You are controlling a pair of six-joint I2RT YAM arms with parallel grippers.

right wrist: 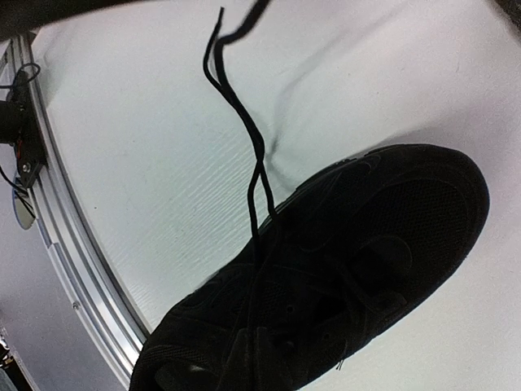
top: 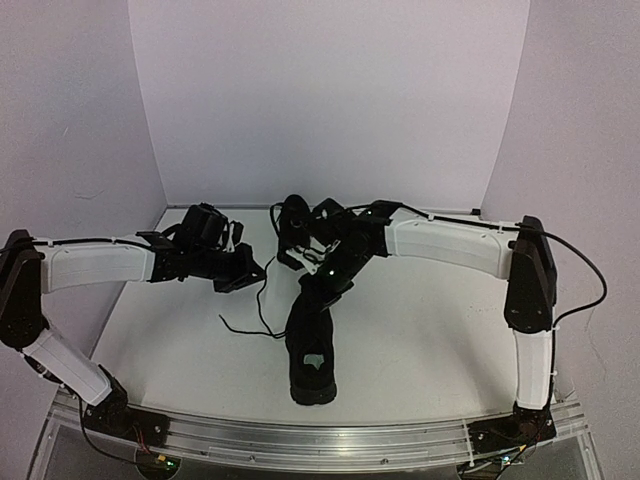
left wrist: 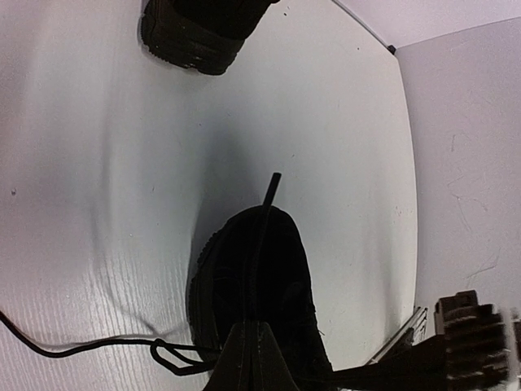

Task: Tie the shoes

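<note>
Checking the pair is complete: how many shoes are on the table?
2. The near shoe lies in the middle, toward the front edge; the far shoe sits behind it, partly hidden by the right arm from above.

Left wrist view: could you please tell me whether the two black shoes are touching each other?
No, a wide stretch of bare table separates the upper shoe from the lower shoe.

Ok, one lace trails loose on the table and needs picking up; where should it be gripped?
I'd take the lace on its slack stretch, flat on the table beside the shoe, coming straight down with the jaws across it: there it is clear of the shoe.
</note>
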